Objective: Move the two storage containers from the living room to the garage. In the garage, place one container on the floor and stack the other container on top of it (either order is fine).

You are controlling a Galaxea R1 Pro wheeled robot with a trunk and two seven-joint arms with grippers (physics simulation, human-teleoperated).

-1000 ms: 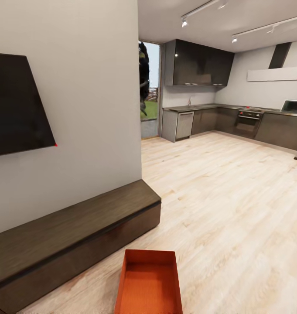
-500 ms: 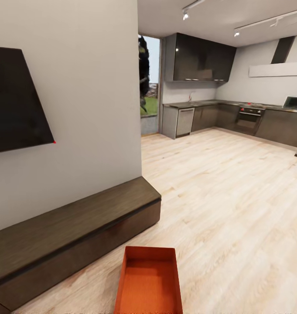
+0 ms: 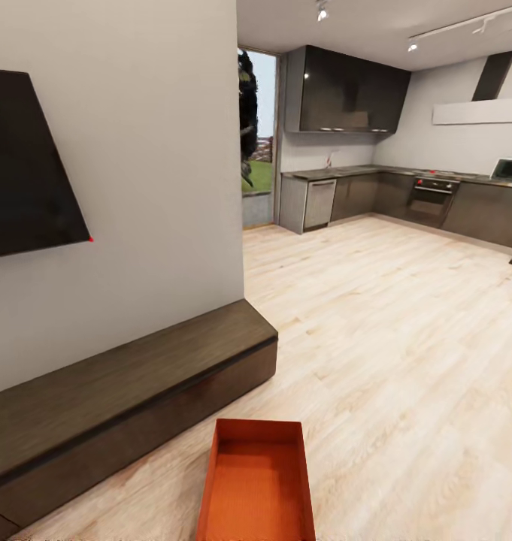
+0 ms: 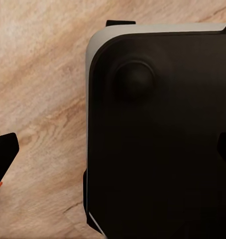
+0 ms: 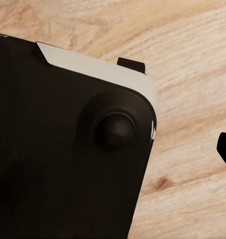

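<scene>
Storage container [image 3: 256,481] slightly higher in head view vs. earlier; claws' state can't tell.

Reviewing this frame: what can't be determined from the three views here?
- Storage container: head view, its near end is cut off by the picture's lower edge, so what supports it is unclear.
- Gripper states: both wrist views look down past the robot's dark base to the wood floor; only dark finger tips at the edges, so open or shut cannot be told.
- TV: cut off by the left edge.
</scene>
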